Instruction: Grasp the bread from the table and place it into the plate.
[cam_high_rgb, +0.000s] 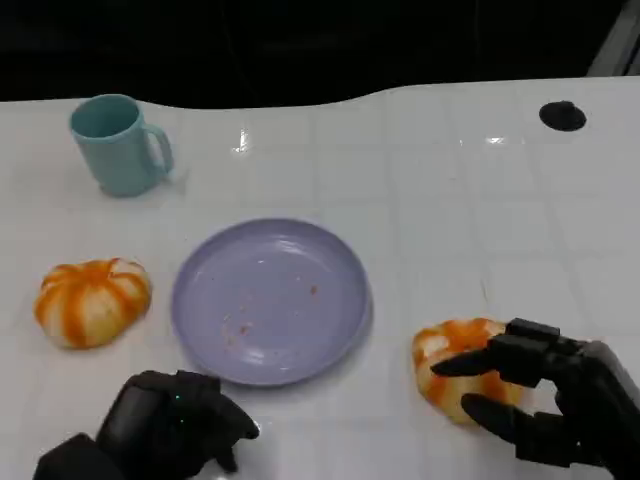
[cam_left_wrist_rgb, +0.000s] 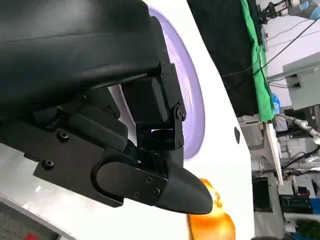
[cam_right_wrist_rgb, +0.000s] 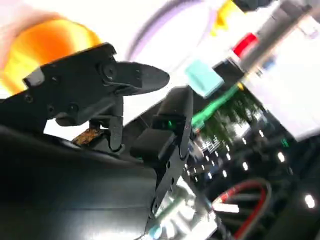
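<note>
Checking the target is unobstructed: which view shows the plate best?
The head view: the whole purple plate lies in plain sight, holding only crumbs. The left wrist view shows part of its rim behind the left hand; the right wrist view shows a blurred arc.

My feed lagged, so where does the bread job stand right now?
Nothing is placed yet: the purple plate holds only crumbs. In hand: nothing; the right hand is opening its fingers above the near bread, which sits on the table. Still to do: lift it into the plate. The second bread lies untouched; the left hand rests idle.
</note>
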